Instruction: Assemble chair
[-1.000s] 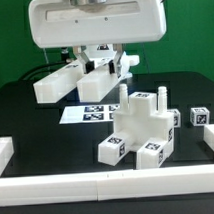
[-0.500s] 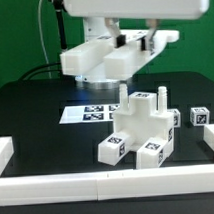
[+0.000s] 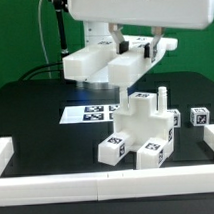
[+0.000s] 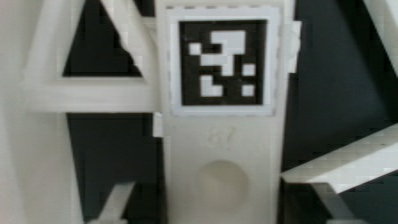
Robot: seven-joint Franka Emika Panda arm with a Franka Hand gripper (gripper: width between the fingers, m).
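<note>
My gripper (image 3: 133, 46) is shut on a white chair frame part (image 3: 96, 62) and holds it in the air above the table's back middle. Two blocky bars of that part stick out toward the exterior view's left. In the wrist view the held part fills the picture as a white bar with a black-and-white tag (image 4: 222, 58); my fingertips show at the bottom, on both sides of the bar. Below it, toward the exterior view's right, the partly joined chair (image 3: 142, 129) stands on the black table, with tagged cube ends at its front.
The marker board (image 3: 87, 113) lies flat on the table under the held part. A small tagged white cube leg (image 3: 200, 117) sits at the exterior view's right. White border rails (image 3: 98, 183) run along the front and sides.
The arm has carried the held frame part toward the exterior view's right and slightly upward. The chair on the table has not moved.
</note>
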